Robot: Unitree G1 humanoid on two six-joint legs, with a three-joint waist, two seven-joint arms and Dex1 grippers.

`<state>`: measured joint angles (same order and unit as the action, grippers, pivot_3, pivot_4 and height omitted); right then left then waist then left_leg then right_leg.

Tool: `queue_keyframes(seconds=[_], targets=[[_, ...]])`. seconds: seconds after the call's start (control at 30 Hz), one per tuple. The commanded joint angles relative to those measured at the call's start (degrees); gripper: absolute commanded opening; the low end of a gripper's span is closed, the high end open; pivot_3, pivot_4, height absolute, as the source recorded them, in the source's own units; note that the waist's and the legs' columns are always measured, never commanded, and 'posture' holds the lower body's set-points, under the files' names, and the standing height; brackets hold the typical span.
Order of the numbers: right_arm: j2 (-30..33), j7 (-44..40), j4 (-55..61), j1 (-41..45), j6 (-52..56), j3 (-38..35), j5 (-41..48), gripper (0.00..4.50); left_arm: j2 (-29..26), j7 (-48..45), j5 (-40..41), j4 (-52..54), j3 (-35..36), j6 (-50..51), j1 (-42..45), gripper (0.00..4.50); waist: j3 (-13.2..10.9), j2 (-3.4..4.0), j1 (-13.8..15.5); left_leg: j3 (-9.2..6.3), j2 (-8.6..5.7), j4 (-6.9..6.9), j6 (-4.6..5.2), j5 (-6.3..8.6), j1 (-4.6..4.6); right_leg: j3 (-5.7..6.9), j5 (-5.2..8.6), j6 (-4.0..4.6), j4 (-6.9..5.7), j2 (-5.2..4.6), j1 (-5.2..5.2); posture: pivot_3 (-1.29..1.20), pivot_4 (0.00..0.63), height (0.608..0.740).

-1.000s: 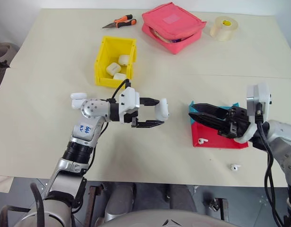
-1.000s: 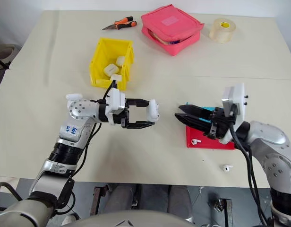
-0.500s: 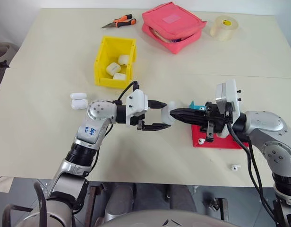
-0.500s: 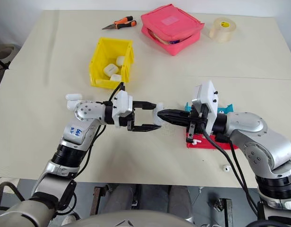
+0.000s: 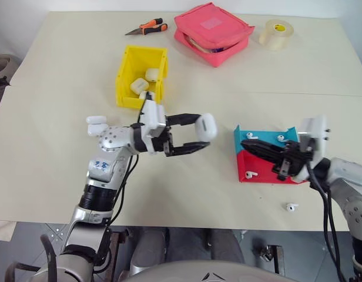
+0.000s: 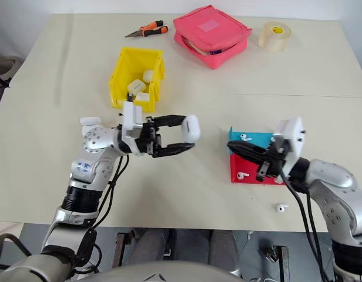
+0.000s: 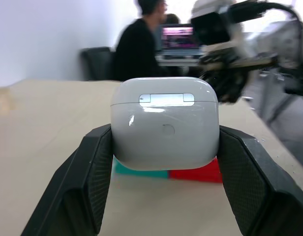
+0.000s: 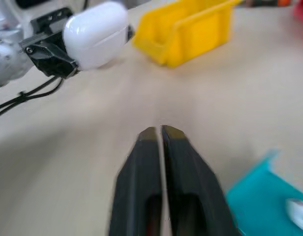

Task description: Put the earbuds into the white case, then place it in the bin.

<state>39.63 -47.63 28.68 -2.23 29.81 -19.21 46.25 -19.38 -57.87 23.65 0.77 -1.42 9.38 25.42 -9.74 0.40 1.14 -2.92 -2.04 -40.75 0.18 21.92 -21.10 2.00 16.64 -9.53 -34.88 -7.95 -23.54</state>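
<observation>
The left gripper (image 5: 195, 134) is up above the table (image 5: 63, 88), its two black fingers pinching the white case (image 5: 205, 126) by its sides, lid up and hinge facing the wrist camera. The yellow bin (image 5: 141, 77) sits just behind that gripper, further across the table, with several white cases (image 5: 140, 86) already lying inside. Two more white cases (image 5: 96, 124) rest on the table beside the left forearm.

Over on the other side, the right gripper (image 5: 247, 144) points across toward the held case with its fingers pressed almost together, a thin slit between the tips and nothing in them. It hovers over the red-and-blue tray (image 5: 260, 154). Earbuds (image 5: 250, 174) lie in that tray beneath and beside the right gripper's fingers, and one loose earbud (image 5: 292, 207) sits on the table nearer the robot than the tray. The two grippers stand well apart, with bare table between them.
</observation>
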Motion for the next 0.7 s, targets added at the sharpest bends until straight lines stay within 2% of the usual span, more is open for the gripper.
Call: queue_keyframes(seconds=[0.03,0.2,0.33,0.4,0.47,0.7], targets=[[-2.4,-1.0,4.3,-2.6,-7.4,-1.3,-2.8,1.45,-1.7,4.6,1.7,4.5,4.7,1.4,-4.3,2.79,0.0,0.00,0.0,0.00,0.00,0.03,0.00,0.00,0.00,0.00,0.00,0.00,0.00,0.00,-0.01,0.00,0.150,0.740],[-4.3,-0.8,6.1,-3.3,-13.9,1.3,-8.3,3.16,0.3,15.5,3.3,7.9,10.8,4.2,-8.7,2.79,0.0,0.00,0.3,-0.03,-0.01,-0.03,0.00,0.00,0.02,-0.04,0.00,0.00,-0.02,-0.02,0.02,0.00,0.150,0.740],[-5.9,1.3,6.2,-2.8,-15.8,1.3,-9.3,4.47,1.9,23.0,4.9,7.1,15.1,6.4,-7.0,2.79,0.0,-0.01,0.3,-0.10,-0.05,-0.06,-0.01,0.00,-0.01,-0.04,0.00,0.00,-0.02,-0.04,0.03,0.00,0.150,0.740],[-6.1,1.8,5.6,-2.6,-16.3,1.2,-10.0,4.47,2.0,25.5,4.4,4.9,15.8,6.8,-4.2,2.79,0.0,-0.01,0.4,-0.10,-0.06,-0.06,-0.01,0.00,-0.01,-0.03,0.00,0.00,-0.03,-0.03,0.03,0.00,0.150,0.740],[-5.9,2.2,5.1,-1.6,-16.0,1.2,-9.9,4.47,0.8,28.6,-0.2,-2.4,14.9,5.5,2.1,2.79,0.0,-0.01,0.5,-0.10,-0.07,-0.08,-0.01,0.00,-0.01,-0.03,0.00,0.00,-0.05,-0.03,0.03,0.00,0.150,0.740],[-5.6,3.2,4.6,2.6,-14.2,3.1,-9.5,4.47,0.5,29.9,-7.9,-30.0,10.8,0.2,23.0,2.79,0.0,-0.02,0.2,0.26,-0.13,-0.07,0.00,0.00,0.01,0.06,0.00,0.00,-0.09,-0.01,0.04,0.00,0.150,0.740]])
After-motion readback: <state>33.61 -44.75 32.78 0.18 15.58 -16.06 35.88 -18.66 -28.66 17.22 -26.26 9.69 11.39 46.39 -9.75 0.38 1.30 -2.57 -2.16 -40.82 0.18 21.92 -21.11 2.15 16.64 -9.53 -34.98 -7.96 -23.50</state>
